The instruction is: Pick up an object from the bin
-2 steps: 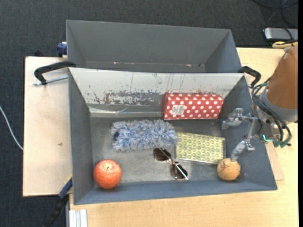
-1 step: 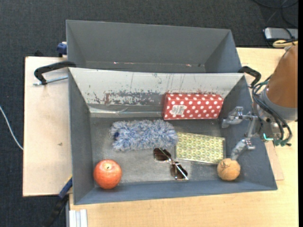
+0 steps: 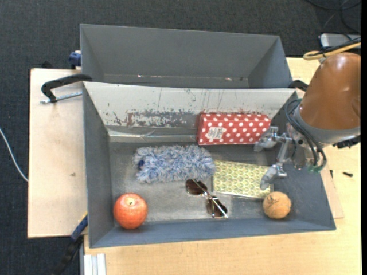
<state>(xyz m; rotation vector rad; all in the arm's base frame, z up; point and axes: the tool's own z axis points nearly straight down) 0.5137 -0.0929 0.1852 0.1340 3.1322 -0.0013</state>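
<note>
the gripper [image 3: 271,156] is being held spread over the right end of a flat yellow-green packet [image 3: 238,178], right of centre in the bin — judged light, thin, slippery; an edge grip is being advised.

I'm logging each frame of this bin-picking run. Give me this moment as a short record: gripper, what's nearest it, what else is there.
gripper: open, nothing between its fingers, at the right side of the bin
under it: right edge of the green patterned packet
behind it: red white-dotted box
in front: brownish round fruit
elsewhere: blue-white fluffy duster, sunglasses, red apple
</note>
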